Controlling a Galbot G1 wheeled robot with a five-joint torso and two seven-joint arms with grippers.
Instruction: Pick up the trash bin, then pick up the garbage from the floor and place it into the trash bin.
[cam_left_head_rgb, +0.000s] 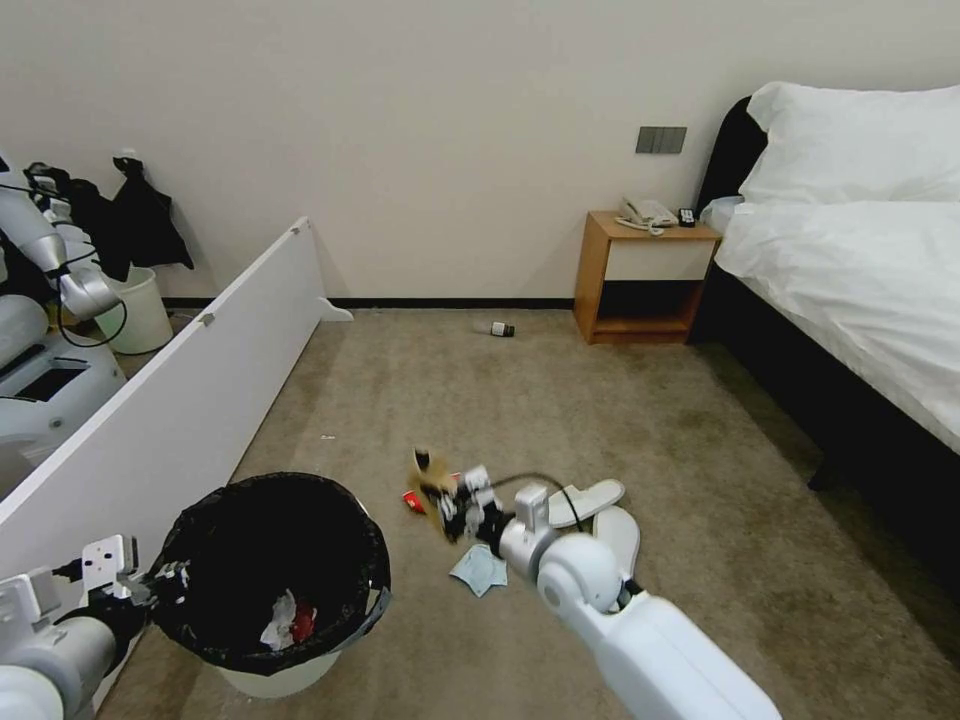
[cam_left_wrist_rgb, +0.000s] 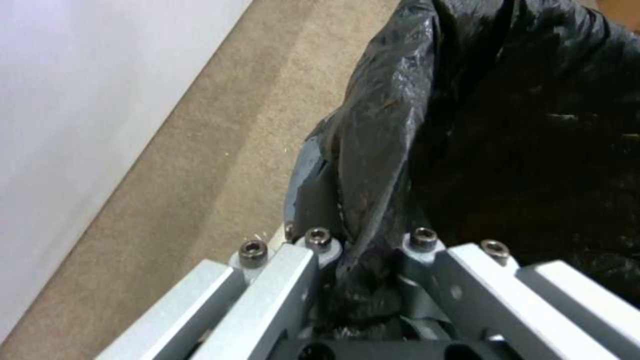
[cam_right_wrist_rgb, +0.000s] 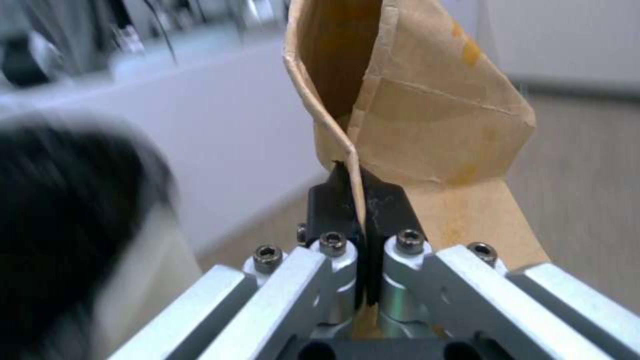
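- Head view: trash bin at lower left held up off the carpet floor, close to the white board, with white tissue and a red scrap inside; left gripper clamped on its black-lined rim; right gripper raised beside it, pinching the brown cardboard scrap; red packet, blue face mask and two slippers lying under and beside that arm; small bottle far off by the nightstand; wide bare carpet between bed and board
- Left wrist view: fingers closed tight on the bag fold at the bin's edge, carpet strip alongside
- Right wrist view: fingertips shut on the cardboard's folded edge, held upright; bin's dark mouth blurred just beside
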